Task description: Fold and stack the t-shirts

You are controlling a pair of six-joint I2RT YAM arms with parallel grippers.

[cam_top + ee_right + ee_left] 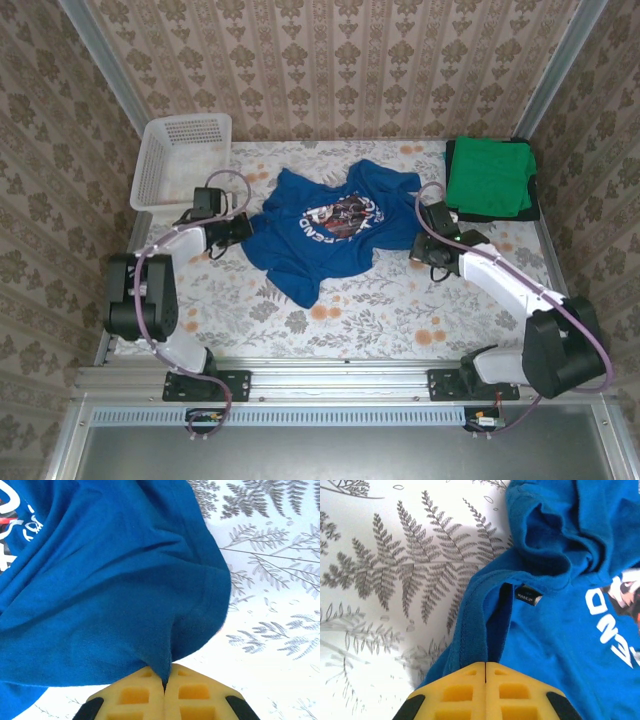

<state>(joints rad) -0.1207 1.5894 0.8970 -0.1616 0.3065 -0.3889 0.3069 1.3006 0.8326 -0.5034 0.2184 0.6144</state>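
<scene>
Clamped shut on opposite edges of the royal-blue t-shirt (325, 235), rumpled on the table (400, 305), with left gripper (485, 669) and right gripper (165, 679); soft, light, limp, likely sagging between holds, best pinched at seamed hems.

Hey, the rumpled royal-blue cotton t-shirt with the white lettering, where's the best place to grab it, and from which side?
Pinch its stitched outer edges from opposite sides, left and right. The royal-blue cotton t-shirt lies bunched, print up, so pulling those edges apart should flatten it. The left gripper and right gripper are shut on such edges.
</scene>
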